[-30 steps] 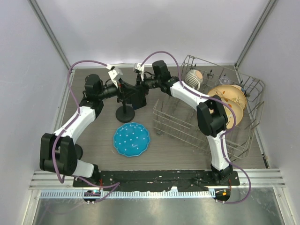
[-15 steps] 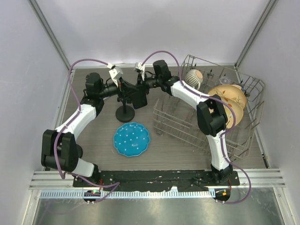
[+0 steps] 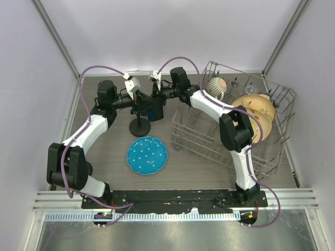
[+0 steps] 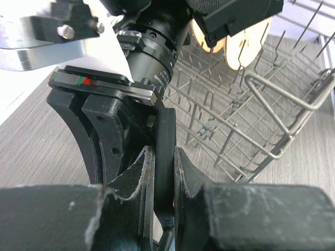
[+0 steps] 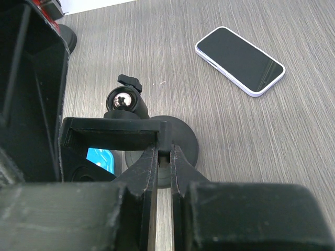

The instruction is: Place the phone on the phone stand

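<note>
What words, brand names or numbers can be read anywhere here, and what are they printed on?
No readable text in any view.
Phone: screen dark, no logo shows.
Stand's black bracket: plain, no lettering.
Blue plate: white specks only.
Red-and-green strip: colour marks, no writing.
Plates in the rack: painted pattern, too small to tell.
</note>
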Action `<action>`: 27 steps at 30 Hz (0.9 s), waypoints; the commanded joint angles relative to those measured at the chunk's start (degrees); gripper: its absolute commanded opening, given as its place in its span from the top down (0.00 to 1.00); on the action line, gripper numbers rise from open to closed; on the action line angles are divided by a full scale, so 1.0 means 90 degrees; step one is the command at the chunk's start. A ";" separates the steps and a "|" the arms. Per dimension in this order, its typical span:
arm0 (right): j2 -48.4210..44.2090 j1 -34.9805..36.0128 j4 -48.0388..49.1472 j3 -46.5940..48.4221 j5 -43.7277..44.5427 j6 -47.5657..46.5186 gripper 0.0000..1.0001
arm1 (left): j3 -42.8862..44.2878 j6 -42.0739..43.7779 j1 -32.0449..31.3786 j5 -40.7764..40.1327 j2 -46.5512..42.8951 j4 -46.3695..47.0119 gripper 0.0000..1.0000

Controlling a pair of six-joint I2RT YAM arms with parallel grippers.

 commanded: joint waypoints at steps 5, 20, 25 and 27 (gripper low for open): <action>-0.0055 0.0304 -0.0490 0.0296 -0.0630 -0.0329 0.99 | 0.0070 0.1332 0.0207 -0.0894 0.0059 -0.0050 1.00; -0.0338 0.0177 0.1031 -0.0552 0.0559 0.0507 0.99 | -0.0613 0.0747 0.0549 -0.1831 -0.0614 0.0965 1.00; -0.0368 0.0148 0.1453 -0.0690 0.0572 0.0676 0.99 | -0.0721 0.0171 0.0539 -0.1939 -0.0840 0.1327 1.00; -0.0378 0.0148 0.1395 -0.0700 0.0483 0.0608 0.99 | -0.0653 -0.0102 0.0539 -0.1754 -0.0859 0.1474 1.00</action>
